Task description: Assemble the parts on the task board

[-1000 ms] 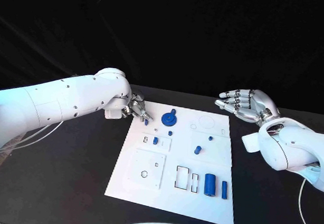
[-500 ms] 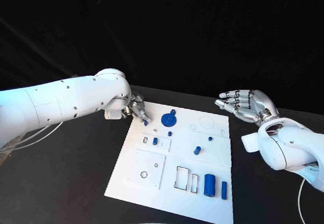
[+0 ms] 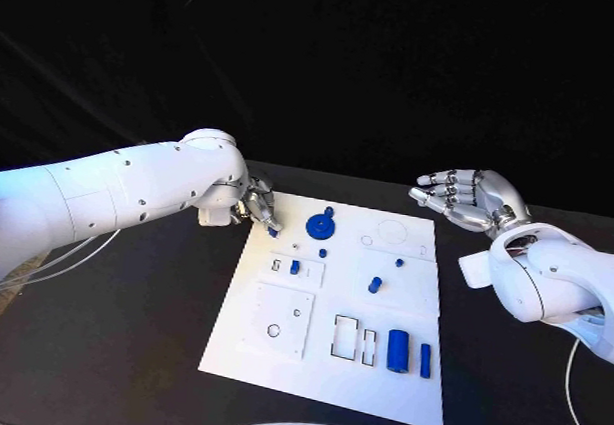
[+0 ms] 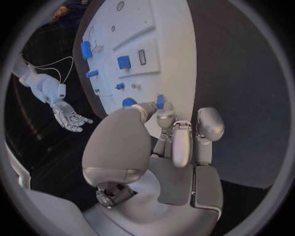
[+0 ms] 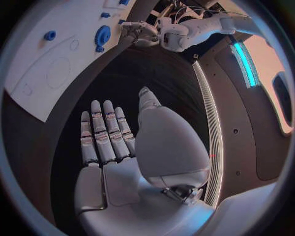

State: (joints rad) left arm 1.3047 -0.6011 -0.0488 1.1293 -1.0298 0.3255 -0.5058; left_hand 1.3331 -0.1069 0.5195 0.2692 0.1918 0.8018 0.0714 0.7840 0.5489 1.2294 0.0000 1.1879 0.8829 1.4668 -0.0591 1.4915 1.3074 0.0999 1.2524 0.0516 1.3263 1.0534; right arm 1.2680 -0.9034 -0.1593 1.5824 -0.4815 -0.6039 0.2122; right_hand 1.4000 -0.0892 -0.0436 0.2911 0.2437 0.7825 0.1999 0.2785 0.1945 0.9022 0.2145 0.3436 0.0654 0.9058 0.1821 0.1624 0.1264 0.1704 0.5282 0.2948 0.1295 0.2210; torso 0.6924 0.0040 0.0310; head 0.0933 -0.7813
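Silver left robot hand (image 3: pixel 257 206) pinches a small blue peg (image 3: pixel 274 232) at the white task board's (image 3: pixel 325 375) far-left corner on my black counter (image 3: pixel 122 337). Right robot hand (image 3: pixel 461 198) hovers w/ fingers spread, holding nothing.

Black table (image 3: pixel 122 337) under everything, matte, extends past the white plate on all sides. Black backdrop (image 3: pixel 320 63) behind it. Thin white cables (image 3: pixel 64 257) hang off the table's left side.
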